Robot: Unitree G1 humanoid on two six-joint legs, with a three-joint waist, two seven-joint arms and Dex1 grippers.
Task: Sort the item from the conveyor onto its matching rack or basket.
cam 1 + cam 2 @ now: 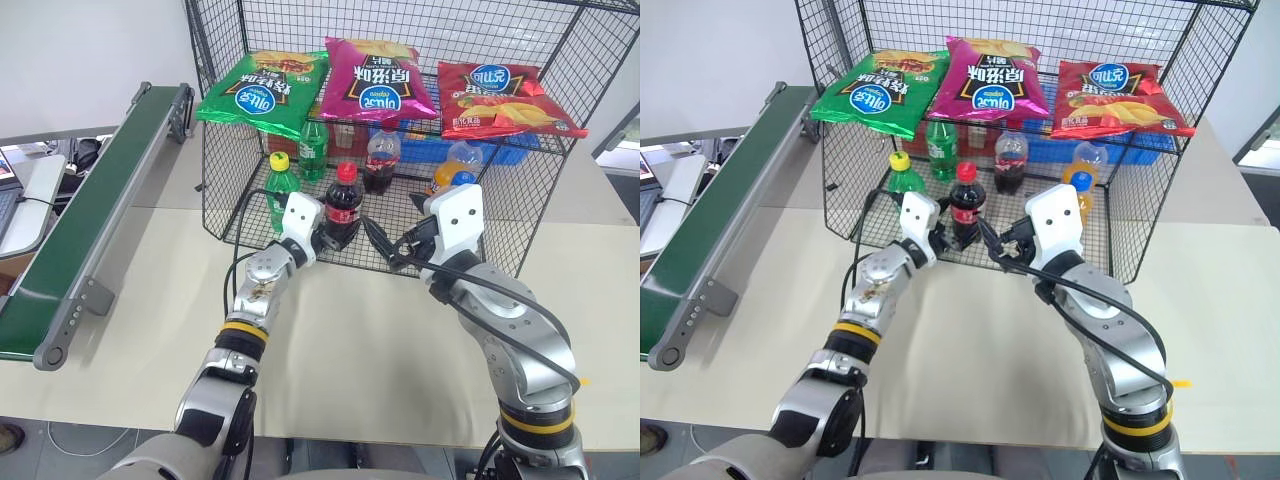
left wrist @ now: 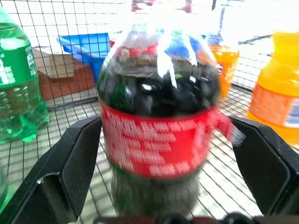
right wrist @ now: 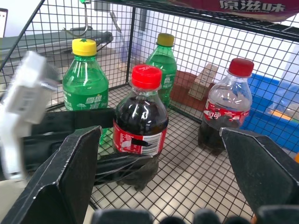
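Note:
The item, a cola bottle (image 1: 343,205) with a red cap and red label, stands upright on the wire floor of the black cage rack (image 1: 222,180), near its front opening. My left gripper (image 1: 337,240) is open, with one finger on each side of the bottle's lower body (image 2: 159,135). The fingers (image 2: 70,163) stand a little apart from the label. My right gripper (image 1: 388,247) hovers just right of the bottle at the cage's front edge, open and empty. The right wrist view shows the bottle (image 3: 140,123) upright. The conveyor (image 1: 90,210) runs along the left.
Green soda bottles (image 1: 281,185) stand left of and behind the item. Another cola bottle (image 1: 381,158) and one of two orange bottles (image 1: 455,165) stand further back. Three chip bags (image 1: 380,80) lie on the upper shelf. A blue crate (image 1: 500,150) sits behind. A beige table (image 1: 340,340) spreads in front.

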